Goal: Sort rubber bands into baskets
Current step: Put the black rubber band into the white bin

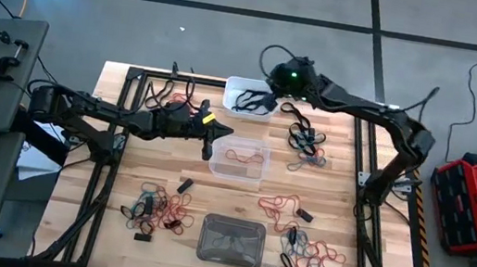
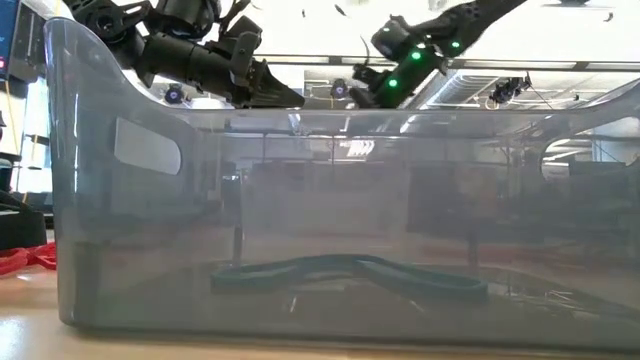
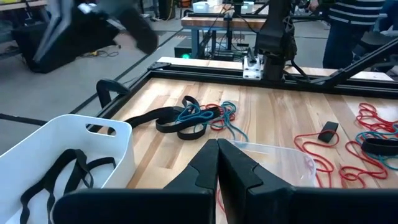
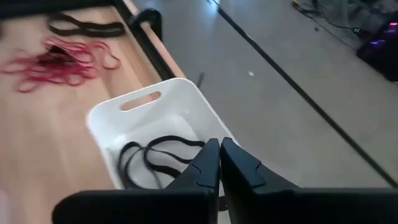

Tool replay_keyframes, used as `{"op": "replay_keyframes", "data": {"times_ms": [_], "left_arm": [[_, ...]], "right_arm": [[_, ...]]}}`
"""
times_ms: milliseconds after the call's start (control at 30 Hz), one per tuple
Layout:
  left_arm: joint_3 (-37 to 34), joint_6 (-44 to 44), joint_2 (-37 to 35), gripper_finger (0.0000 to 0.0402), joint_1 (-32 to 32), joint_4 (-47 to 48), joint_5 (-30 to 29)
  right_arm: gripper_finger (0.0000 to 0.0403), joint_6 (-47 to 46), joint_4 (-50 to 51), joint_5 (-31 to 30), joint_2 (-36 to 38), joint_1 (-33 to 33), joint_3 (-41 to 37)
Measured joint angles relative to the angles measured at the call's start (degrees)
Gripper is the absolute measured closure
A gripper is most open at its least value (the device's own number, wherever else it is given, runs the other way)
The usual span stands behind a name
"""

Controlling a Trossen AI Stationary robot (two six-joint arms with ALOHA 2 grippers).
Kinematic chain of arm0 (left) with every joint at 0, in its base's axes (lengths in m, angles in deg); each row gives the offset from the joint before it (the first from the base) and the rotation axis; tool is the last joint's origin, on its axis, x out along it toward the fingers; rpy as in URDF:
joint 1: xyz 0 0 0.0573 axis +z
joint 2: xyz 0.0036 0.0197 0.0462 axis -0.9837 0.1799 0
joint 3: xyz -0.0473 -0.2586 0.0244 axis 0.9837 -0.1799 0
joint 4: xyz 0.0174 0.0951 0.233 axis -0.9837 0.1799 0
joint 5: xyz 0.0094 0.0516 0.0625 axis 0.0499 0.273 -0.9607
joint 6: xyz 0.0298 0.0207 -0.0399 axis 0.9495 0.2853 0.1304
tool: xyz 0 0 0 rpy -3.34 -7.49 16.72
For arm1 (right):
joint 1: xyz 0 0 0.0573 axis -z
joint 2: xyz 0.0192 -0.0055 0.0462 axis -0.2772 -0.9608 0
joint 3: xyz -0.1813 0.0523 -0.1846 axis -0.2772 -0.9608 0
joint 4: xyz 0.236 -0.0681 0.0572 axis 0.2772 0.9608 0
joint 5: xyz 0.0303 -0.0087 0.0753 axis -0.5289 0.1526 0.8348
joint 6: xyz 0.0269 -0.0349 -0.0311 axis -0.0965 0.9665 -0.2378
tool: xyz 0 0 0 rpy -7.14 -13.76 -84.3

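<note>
Three baskets stand in a row down the table's middle. The white one (image 1: 248, 96) at the far edge holds black rubber bands (image 4: 155, 155). The clear one (image 1: 239, 159) holds a red band (image 1: 237, 157). The grey one (image 1: 231, 241) near the front holds a dark band (image 2: 350, 270). My right gripper (image 4: 219, 144) hangs shut above the white basket (image 4: 149, 124) with nothing between its fingers. My left gripper (image 3: 217, 143) is shut and empty, held above the table just left of the clear basket (image 3: 273, 155).
Loose red, black and teal bands lie in heaps: right of the white basket (image 1: 305, 139), at the far left (image 1: 171, 96), at the near left (image 1: 158, 208) and at the near right (image 1: 307, 248). A black metal frame (image 1: 117, 135) rims the table. A person stands beyond the table (image 3: 348, 25).
</note>
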Motion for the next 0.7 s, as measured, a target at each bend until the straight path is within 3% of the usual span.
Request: {"op": "replay_keyframes", "data": {"times_ms": [300,533,700], "left_arm": [[0.0,0.0,0.0,0.0402,0.0,-0.1,0.0],[0.0,-0.3,0.0,0.0401,-0.1,-0.1,0.3],[0.0,-0.5,0.0,0.0401,-0.1,0.2,1.6]], "right_arm": [[0.0402,-4.0,-7.1,4.2,10.0,3.5,-14.6],[0.0398,-3.9,-2.3,3.6,14.8,6.1,-21.0],[0.0366,-3.8,2.3,3.6,13.8,8.6,-22.6]]}}
